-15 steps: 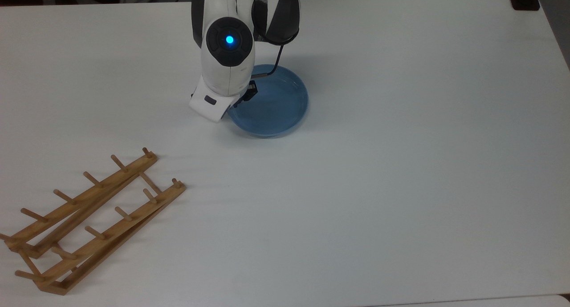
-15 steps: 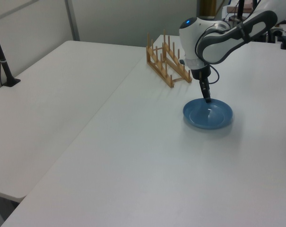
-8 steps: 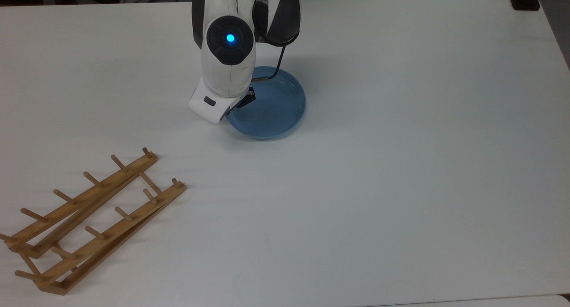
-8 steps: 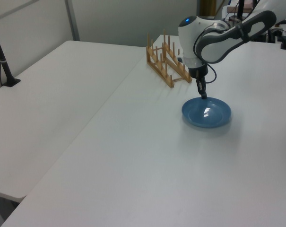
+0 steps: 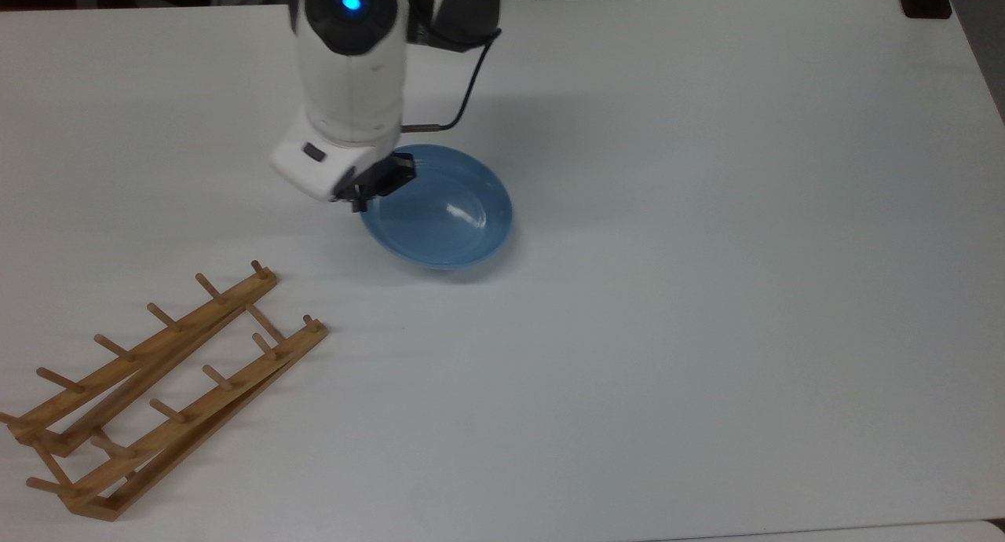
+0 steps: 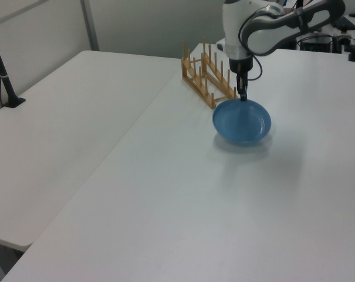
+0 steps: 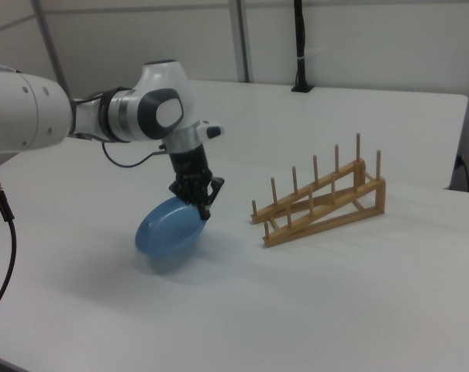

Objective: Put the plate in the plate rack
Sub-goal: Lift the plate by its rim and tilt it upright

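Note:
The light-blue plate (image 5: pixel 441 210) (image 6: pixel 242 122) (image 7: pixel 166 227) hangs tilted above the white table, held by its rim. My gripper (image 5: pixel 378 187) (image 6: pixel 243 96) (image 7: pixel 200 206) is shut on the plate's rim at the edge nearest the rack. The wooden plate rack (image 5: pixel 161 369) (image 6: pixel 205 73) (image 7: pixel 321 201) stands with no plate in it, at the top view's lower left and to the right of the plate in the right view. A gap of bare table lies between plate and rack.
The white table (image 5: pixel 707 291) stretches wide on the top view's right. A black post (image 6: pixel 4 76) stands at the left view's left edge. Another black post (image 7: pixel 300 46) stands at the far table edge in the right view. A cable (image 5: pixel 463 94) hangs from the arm.
The plate has left the table and tilted, lifted by its rim. My gripper with the plate has shifted toward the rack, to the top view's lower left.

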You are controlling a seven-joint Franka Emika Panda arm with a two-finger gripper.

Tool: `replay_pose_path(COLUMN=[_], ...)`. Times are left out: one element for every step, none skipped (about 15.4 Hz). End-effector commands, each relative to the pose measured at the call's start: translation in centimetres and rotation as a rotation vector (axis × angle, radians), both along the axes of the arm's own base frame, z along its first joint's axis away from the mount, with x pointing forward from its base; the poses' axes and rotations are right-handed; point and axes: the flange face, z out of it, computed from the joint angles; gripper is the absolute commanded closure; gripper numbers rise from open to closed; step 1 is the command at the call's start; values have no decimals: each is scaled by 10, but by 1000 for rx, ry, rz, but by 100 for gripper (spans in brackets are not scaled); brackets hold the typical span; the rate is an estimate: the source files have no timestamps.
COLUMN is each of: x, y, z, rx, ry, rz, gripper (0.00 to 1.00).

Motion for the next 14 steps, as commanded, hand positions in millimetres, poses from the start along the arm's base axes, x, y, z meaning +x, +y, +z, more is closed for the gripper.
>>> replay_pose_path(x=[7, 10, 13, 15, 15, 16, 19, 21, 23, 26, 28, 29, 30, 31], y=[-18, -19, -24, -27, -36, -45, -53, -61, -68, -73, -78, -90, -102, -109], z=[41, 54, 67, 81, 97, 113, 131, 143, 153, 160, 165, 170, 174, 177], rx=[-8, -9, -13, -16, -26, -29, -33, -39, -43, -50, -54, -64, -79, -92], ry=[-71, -97, -123, -150, -180, -226, -296, -359, -421, -477, -526, -572, -621, -671], rz=[-28, -28, -39, -43, -52, -62, -72, -72, -77, -75, -77, -104, -137, -163], gripper=[100, 100, 100, 100, 100, 100, 100, 100, 100, 100, 100, 100, 100, 100])
